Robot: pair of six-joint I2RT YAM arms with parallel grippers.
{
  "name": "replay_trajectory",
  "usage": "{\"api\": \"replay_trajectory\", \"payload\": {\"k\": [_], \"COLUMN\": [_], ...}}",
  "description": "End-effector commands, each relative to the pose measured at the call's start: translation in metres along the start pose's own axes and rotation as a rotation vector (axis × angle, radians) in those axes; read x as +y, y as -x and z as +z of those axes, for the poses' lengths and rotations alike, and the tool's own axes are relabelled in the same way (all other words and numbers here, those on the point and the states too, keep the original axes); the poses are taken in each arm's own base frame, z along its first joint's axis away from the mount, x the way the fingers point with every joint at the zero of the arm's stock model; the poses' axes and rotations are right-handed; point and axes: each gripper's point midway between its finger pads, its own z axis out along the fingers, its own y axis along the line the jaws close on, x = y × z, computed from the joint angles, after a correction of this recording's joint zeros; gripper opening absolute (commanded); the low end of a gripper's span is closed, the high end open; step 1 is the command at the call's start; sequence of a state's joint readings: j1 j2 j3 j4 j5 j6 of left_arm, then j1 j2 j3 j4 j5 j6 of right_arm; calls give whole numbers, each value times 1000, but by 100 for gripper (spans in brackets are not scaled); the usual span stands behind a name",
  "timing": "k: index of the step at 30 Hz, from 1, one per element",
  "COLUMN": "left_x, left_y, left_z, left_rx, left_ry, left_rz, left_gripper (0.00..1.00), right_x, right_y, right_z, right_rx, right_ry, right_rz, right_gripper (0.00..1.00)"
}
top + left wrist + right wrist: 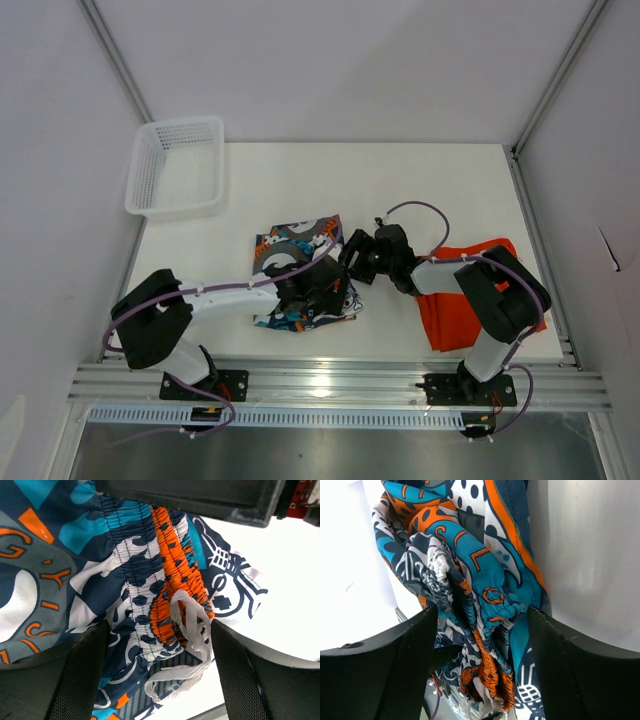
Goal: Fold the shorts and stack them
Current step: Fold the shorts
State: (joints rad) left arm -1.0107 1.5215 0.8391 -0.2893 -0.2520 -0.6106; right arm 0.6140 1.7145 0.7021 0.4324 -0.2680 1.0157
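White desk (400,185) between pale grey walls. Near its middle, toward the near edge, the patterned shorts (290,262), folded to a rough square, with the elastic waistband (167,565) and a loose white drawstring (189,630) at the right-hand side. Soft, light and floppy by the look. Likely to sag and unfold if lifted by 1 corner, so better taken at the thick gathered waistband or along a folded edge, with 2 holds kept level. Worth minding the drawstring, apt to snag on a finger.

Left claw (325,290) low over the near right part of that pair, spread wide, straddling waistband and cord without pinching. Right claw (350,258) at the far right edge, jaws also standing wide, with a bunched ridge of fabric filling the gap and touching both fingers (395,670). Not squeezed, merely straddled.

Further right, well apart, the orange shorts (450,320), lying flat, partly under the right arm, not yet stacked. At the far left corner, partly past the desk edge, the white mesh basket (175,170).
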Motion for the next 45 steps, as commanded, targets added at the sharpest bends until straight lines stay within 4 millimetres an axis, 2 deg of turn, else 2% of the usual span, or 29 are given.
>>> {"api": "replay_trajectory", "payload": {"k": [1,4,5,8,13,14,16,18,21,23,24,26,27,28,29,30,31,32,33,34,35,36,37,38,40,41,42,43,45], "left_x": [-5,-4,-4,-5,-9,-9,-9,-9,-11,-13,-14,-20,-23,-24,-29,-34,-35,-36,-38,-36,-36,-33,-30,-25,-12,0,11,35,55], "left_y": [12,11,11,10,10,11,10,11,11,14,15,21,22,22,28,35,37,40,47,50,60,62,66,76,78,88,86,84,80], "left_z": [-7,-8,-8,-7,-9,-10,-11,-12,-13,-14,-14,-17,-18,-20,-24,-28,-33,-41,-48,-53,-68,-77,-85,-100,-110,-120,-119,-112,-108], "left_rx": [-63,-67,-69,-67,-70,-72,-74,-77,-79,-86,-86,-92,-87,-76,-83,-90,-86,-81,-92,-99,-133,-134,-147,-184,-192,-228,-227,-222,-214], "left_ry": [-27,-28,-31,-44,-69,-71,-72,-78,-89,-97,-100,-114,-125,-130,-142,-150,-158,-156,-160,-154,-168,-162,-164,-178,-170,-170,-153,-100,-75], "left_rz": [8,8,8,21,45,49,57,62,66,66,64,58,59,57,51,44,40,41,34,28,14,8,-3,-27,-70,-111,-134,-181,-219], "left_gripper": [83,81,81,79,76,76,75,74,74,74,74,76,78,79,83,86,88,91,96,99,99,99,99,99,99,99,99,99,99], "right_x": [18,20,23,32,48,55,59,70,82,78,87,68,73,69,55,49,56,52,35,44,43,40,45,46,49,50,62,66,61], "right_y": [3,1,0,2,7,12,14,19,22,23,30,27,30,31,29,26,33,34,31,38,40,46,53,59,70,75,84,87,86], "right_z": [6,5,4,4,5,6,6,7,8,14,18,34,39,45,57,61,67,72,80,83,84,85,85,83,75,70,59,52,38], "right_rx": [1,-5,-5,-7,-5,-13,-11,-15,-24,-21,-31,20,38,55,85,113,117,135,176,180,183,179,163,154,150,143,113,101,88], "right_ry": [74,104,123,168,202,212,214,238,264,246,257,194,198,186,159,141,154,141,96,117,118,109,108,102,76,65,75,78,16], "right_rz": [-47,-58,-63,-68,-116,-132,-174,-226,-278,-315,-334,-348,-356,-358,-343,-335,-350,-345,-324,-329,-325,-317,-323,-340,-343,-350,-360,-369,-353], "right_gripper": [75,74,64,47,38,30,26,15,12,11,11,11,11,12,13,14,15,16,17,20,21,23,33,41,59,62,66,67,74]}}
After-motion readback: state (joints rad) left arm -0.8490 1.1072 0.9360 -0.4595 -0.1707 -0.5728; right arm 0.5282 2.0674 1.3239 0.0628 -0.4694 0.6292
